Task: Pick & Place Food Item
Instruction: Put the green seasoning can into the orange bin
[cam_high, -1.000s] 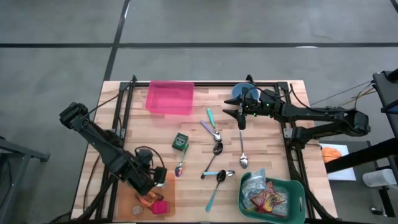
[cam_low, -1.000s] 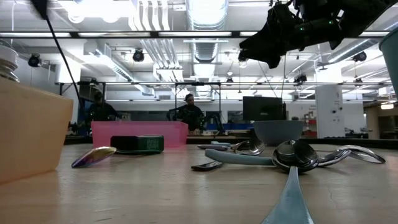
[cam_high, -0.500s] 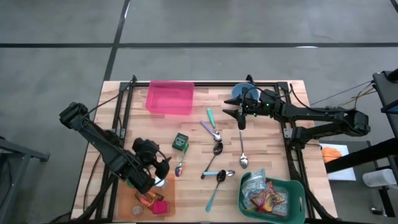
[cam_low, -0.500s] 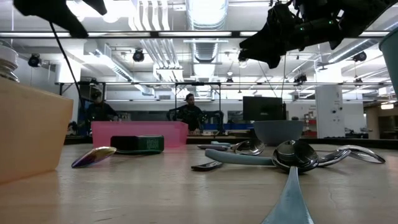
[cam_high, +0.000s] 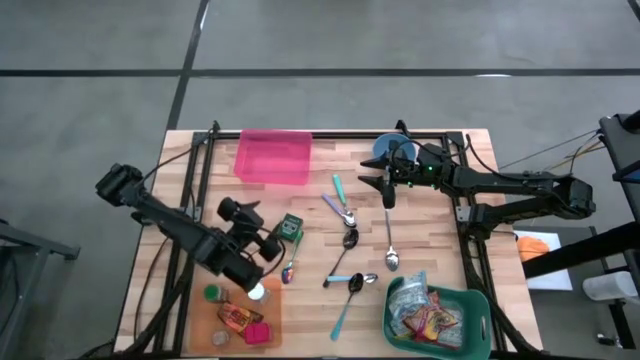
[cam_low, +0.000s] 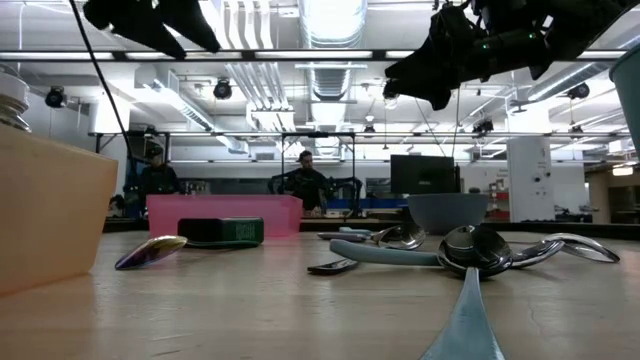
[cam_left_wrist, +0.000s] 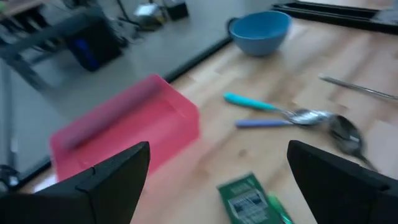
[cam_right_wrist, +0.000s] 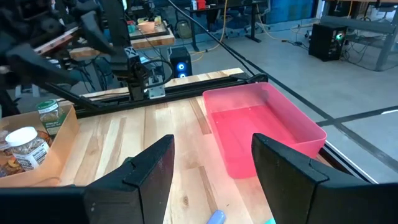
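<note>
Pink bin (cam_high: 273, 157) sits at the table's far edge, and toward the near side from it the left gripper (cam_high: 268, 243) hangs empty with fingers spread wide just beside the green tin (cam_high: 290, 228), while the right gripper (cam_high: 385, 186), fingers parted and empty, waits well to its right by the blue bowl (cam_high: 393, 148).

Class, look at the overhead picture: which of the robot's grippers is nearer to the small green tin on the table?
Left. The left gripper, open, hovers right beside the green tin. The right gripper hangs farther off, over by the blue bowl.
</note>
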